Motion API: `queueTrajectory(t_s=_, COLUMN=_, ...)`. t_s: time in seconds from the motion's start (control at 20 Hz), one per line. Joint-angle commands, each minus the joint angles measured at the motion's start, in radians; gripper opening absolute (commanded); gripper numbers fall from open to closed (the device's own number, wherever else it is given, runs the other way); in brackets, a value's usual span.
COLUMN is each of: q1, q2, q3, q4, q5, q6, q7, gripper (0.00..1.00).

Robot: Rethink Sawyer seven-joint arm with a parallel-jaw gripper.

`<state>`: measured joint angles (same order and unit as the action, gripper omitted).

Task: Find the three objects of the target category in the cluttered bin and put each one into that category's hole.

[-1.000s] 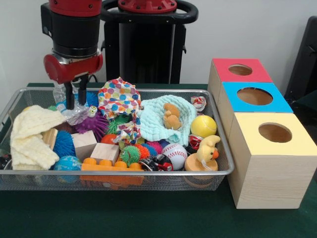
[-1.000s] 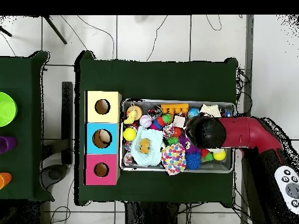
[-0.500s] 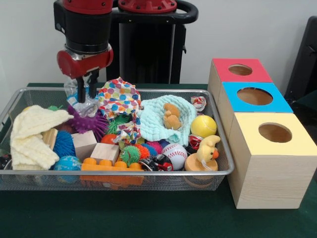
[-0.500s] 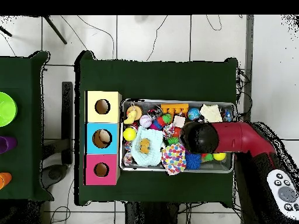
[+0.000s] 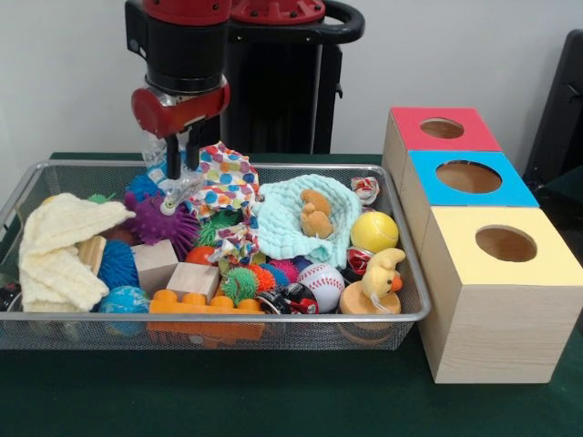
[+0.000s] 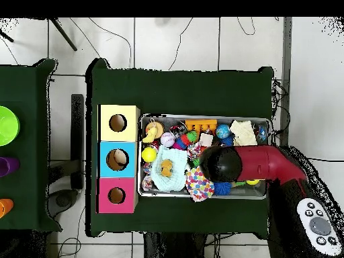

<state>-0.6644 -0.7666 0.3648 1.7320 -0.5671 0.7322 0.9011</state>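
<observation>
My gripper (image 5: 182,166) hangs above the back left of the wire bin (image 5: 228,317), shut on a crumpled clear plastic toy (image 5: 178,185) that dangles just over a purple spiky ball (image 5: 164,224). A polka-dot cloth (image 5: 224,180) lies right beside it. To the right stand three boxes with round holes in their tops: red (image 5: 442,128), blue (image 5: 469,177) and yellow (image 5: 506,243). From overhead the arm's wrist (image 6: 222,163) covers the gripper and the toy; the boxes (image 6: 117,159) sit left of the bin (image 6: 201,117).
The bin holds a mint cloth with a small bear (image 5: 314,215), a cream cloth (image 5: 62,248), a yellow ball (image 5: 374,231), a baseball (image 5: 321,280), wooden blocks (image 5: 193,279), an orange brick (image 5: 205,303) and a duck toy (image 5: 381,273).
The gripper has moved with the clear plastic toy toward the boxes, from the bin's left end to beside the polka-dot cloth.
</observation>
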Motion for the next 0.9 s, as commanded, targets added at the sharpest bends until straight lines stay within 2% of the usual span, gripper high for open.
queueTrajectory(t_s=0.05, q1=0.036, q2=-0.028, q3=-0.061, q4=0.106, q5=0.045, q6=-0.078, q7=0.255, gripper=0.00)
queueTrajectory(t_s=0.9, q1=0.163, q2=-0.102, q3=-0.158, q4=0.155, q5=0.165, q6=-0.073, q7=0.323, gripper=0.00)
